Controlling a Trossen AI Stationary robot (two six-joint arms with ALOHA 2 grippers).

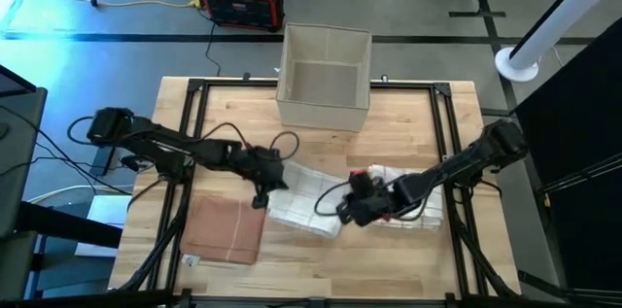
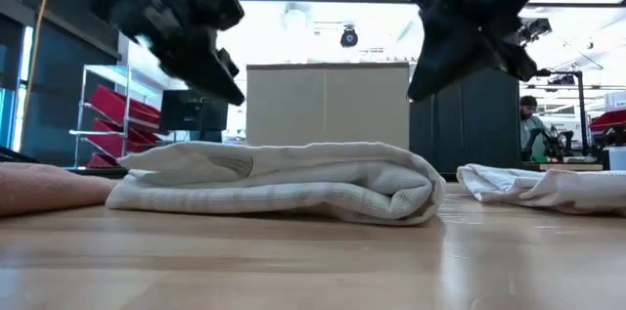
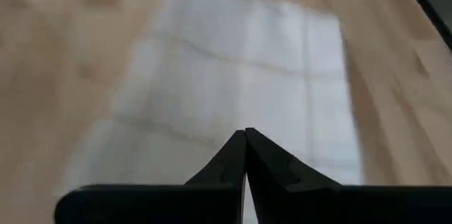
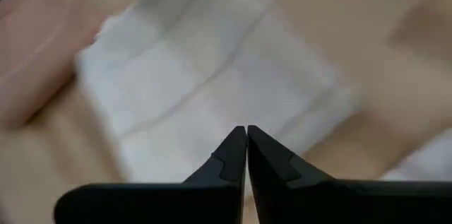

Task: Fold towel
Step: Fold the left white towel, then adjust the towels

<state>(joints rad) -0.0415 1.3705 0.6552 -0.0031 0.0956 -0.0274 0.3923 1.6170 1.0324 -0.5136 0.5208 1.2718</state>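
Note:
A white towel (image 1: 303,201), folded into a thick flat bundle, lies on the wooden table; in the low view the towel (image 2: 284,183) rests on its underside with a rounded fold at its right end. My left gripper (image 1: 262,193) hovers over its left end with its fingers shut. My right gripper (image 1: 350,211) hovers over its right end, also shut. In the low view the left gripper (image 2: 230,90) and the right gripper (image 2: 419,87) hang clear above the cloth. The left gripper (image 3: 245,136) and the right gripper (image 4: 246,132) each look down on the towel (image 3: 233,75), (image 4: 205,90).
A folded reddish-brown towel (image 1: 224,230) lies near the table's left near corner. Another white towel (image 1: 413,206) lies folded under the right arm, to the right of the first one. An open beige box (image 1: 326,75) stands at the far edge. Black frame rails (image 1: 194,133) cross the table.

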